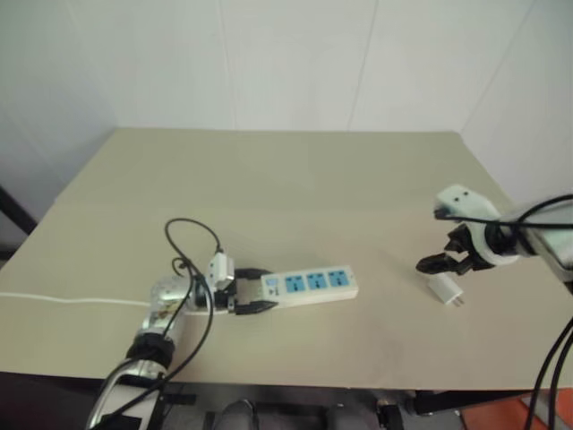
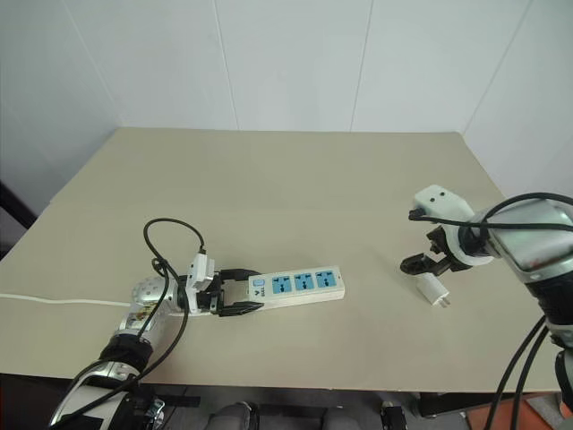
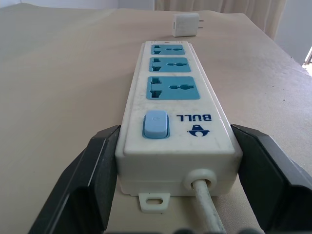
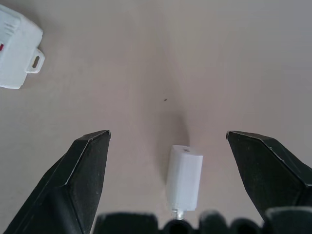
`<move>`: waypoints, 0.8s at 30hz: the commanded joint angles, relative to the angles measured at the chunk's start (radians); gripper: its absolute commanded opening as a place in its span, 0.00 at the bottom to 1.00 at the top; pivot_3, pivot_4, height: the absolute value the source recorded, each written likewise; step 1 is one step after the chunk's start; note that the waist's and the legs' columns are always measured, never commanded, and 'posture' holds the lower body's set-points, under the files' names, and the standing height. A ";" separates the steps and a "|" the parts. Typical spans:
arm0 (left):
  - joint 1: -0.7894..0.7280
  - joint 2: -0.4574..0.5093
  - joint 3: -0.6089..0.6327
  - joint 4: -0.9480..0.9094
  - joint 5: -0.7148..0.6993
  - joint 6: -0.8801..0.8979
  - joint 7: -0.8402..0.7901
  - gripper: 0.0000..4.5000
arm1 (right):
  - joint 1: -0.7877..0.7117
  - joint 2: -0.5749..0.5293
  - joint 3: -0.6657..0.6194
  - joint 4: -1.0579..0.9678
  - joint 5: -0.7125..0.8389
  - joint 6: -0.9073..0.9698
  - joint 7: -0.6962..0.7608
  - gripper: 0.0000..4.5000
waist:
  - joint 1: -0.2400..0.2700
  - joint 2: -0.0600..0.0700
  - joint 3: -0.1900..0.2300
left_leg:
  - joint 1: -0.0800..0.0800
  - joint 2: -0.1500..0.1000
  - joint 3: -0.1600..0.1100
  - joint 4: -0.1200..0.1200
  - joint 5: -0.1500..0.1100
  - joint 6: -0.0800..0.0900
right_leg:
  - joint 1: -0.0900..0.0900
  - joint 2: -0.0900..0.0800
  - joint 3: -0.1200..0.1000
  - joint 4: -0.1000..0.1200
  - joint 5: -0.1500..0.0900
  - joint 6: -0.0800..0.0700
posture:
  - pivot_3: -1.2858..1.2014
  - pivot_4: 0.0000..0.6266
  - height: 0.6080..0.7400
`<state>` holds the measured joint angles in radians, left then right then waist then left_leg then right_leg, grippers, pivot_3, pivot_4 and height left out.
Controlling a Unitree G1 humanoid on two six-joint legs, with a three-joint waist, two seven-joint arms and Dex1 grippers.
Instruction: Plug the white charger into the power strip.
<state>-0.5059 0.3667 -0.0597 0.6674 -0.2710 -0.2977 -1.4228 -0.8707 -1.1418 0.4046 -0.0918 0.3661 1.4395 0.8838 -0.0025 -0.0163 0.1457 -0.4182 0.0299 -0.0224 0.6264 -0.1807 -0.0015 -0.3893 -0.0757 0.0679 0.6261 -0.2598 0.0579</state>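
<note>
Power strip (image 2: 298, 287) lower centre of the table (image 2: 295, 179), left claw (image 2: 240, 293) clamped on its switch end, white charger (image 2: 431, 290) lying at right, right claw (image 4: 168, 141) spread apart above it, not touching

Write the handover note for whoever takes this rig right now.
Left claw: closed around the switch end of the power strip, which lies flat on the table.
Right claw: open, holding nothing, above the white charger.
White charger: lying on the table to the right of the strip, apart from it.
Done: strip braced.
Left: grasp charger, carry it over, plug it into a socket.
</note>
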 commanded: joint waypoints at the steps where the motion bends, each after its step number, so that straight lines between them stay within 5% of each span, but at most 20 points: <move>1: -0.007 -0.018 -0.023 0.015 0.021 -0.018 0.002 0.72 | -0.043 -0.009 0.055 0.037 -0.017 0.043 0.012 1.00 | 0.001 0.000 0.000 | 0.000 0.000 0.000 0.000 0.000 0.000 | 0.000 0.000 0.000 0.000 0.000 0.000 | 0.52 0.24 1.00; 24: 0.021 -0.023 -0.027 -0.004 0.019 -0.020 0.014 0.72 | -0.118 0.142 0.164 0.452 -0.178 -0.158 0.066 1.00 | -0.006 0.000 0.000 | 0.000 0.000 0.000 0.002 0.000 0.000 | 0.000 0.001 0.000 0.003 0.000 0.001 | 0.52 0.24 1.00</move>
<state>-0.4993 0.3403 -0.0683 0.6763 -0.2687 -0.3234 -1.4077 -0.9558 -0.9952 0.5758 0.3379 0.2154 1.3097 0.9348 -0.0086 -0.0158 0.1455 -0.4179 0.0297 -0.0224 0.6280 -0.1805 -0.0014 -0.3898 -0.0751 0.0679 0.6291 -0.2593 0.0586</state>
